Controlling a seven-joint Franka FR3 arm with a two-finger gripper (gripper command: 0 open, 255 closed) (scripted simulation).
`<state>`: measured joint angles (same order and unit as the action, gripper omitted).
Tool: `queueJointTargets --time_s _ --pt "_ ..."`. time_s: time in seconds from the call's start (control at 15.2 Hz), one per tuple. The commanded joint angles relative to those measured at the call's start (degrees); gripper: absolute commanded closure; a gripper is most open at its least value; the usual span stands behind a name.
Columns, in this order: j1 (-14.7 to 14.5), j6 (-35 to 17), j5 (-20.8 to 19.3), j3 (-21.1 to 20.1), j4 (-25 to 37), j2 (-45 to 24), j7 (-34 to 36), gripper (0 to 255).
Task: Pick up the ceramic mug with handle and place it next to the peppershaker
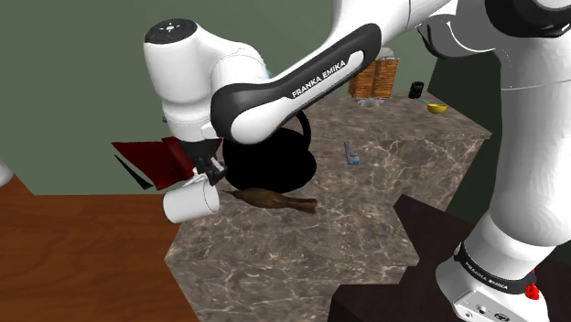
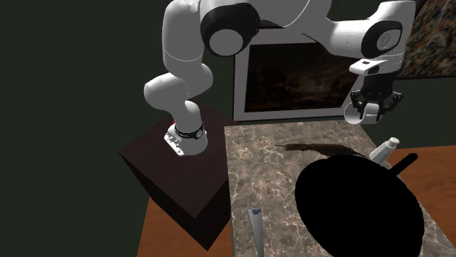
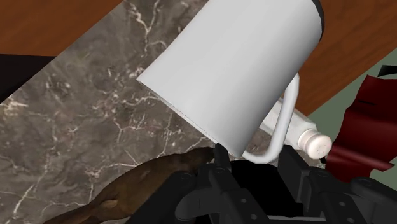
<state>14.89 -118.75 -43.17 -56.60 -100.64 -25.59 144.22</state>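
Claw (image 1: 209,170): pinching the white mug (image 1: 191,202) by its handle.
Mug: tilted, at the marble worktop's (image 1: 366,215) edge.
Peppershaker (image 3: 305,134): white, just beyond the mug.

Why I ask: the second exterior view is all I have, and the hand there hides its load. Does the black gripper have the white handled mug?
Observer: Yes. In the wrist view the black gripper is shut on the handle of the white handled mug.
Operator: Is the mug upright?
Observer: No. The shoulder view shows it tipped steeply, hanging below the gripper.
Operator: Is anything near it that I can't see?
Observer: A dark red angular object sits just beyond the mug, towards the shoulder view's left.
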Motion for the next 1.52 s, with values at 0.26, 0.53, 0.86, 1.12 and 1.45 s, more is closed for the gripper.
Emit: queueJointTargets --time_s 0.26,0.53,0.86,1.12,1.45 --pt "-1.0 -2.8 -2.7 1.7 -1.9 -1.9 2.3 255" --pt "-1.8 -4.6 -4.6 3.0 -3.0 -3.4 4.0 255" --pt "-2.7 -6.2 -6.6 4.3 -3.8 -4.9 5.6 255" --pt "-2.7 -6.2 -6.6 4.3 -3.8 -4.9 5.6 255" --pt "-2.7 -6.2 -6.6 4.3 -3.8 -4.9 5.7 0"
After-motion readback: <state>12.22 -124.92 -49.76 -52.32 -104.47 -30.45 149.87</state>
